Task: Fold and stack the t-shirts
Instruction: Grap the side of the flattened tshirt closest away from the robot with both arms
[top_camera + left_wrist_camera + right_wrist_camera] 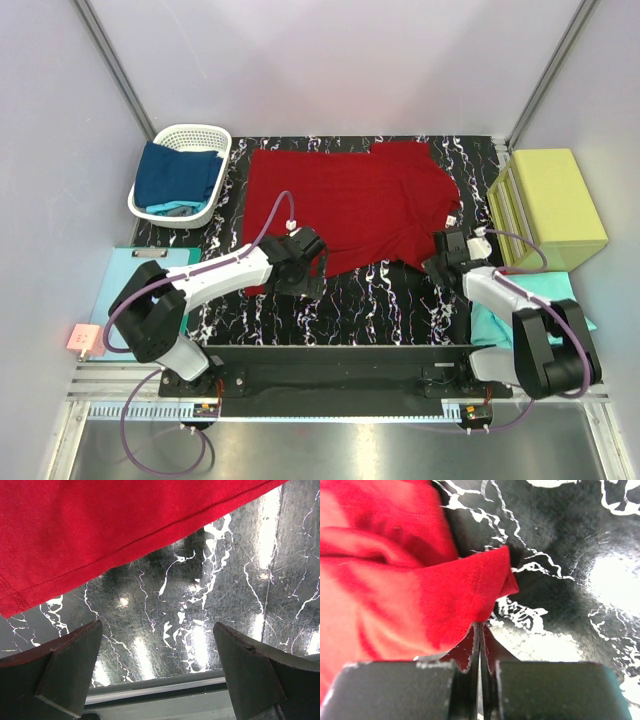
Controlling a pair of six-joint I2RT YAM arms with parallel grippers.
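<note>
**Item under work.** The dark red t-shirt (350,205) is found spread flat at the middle of the black marbled mat (380,300), collar to the right and hem to the left. A navy t-shirt (175,172) is seen heaped in the white basket (192,130) at the far left, well apart from the work.

**Right gripper (480,642).** The jaws are seen fully closed, with a pinched fold of red cloth (470,590) clamped between them. In the top view the hold is placed at the shirt's near right corner. The depth of the bite cannot be judged closely, as the wrist picture is blurred.

**Left gripper (156,630).** The jaws are held wide apart and nothing is gripped. It is positioned just short of the near side edge, well to the right of the near left corner, with bare mat beneath it.

**Step judged in hand.** Two points on the near side are being secured so that this side can be carried up for a first fold.

**Recommendations.**
- The left gripper should be advanced until the near side edge lies well between the fingers, and only then closed.
- Both cloth layers should be caught, not the top one alone.
- Both held points should be lifted together and level, so that the fold line is kept straight.
- Tension across the near side should be kept light, lest the right-hand pinch be pulled free.
</note>
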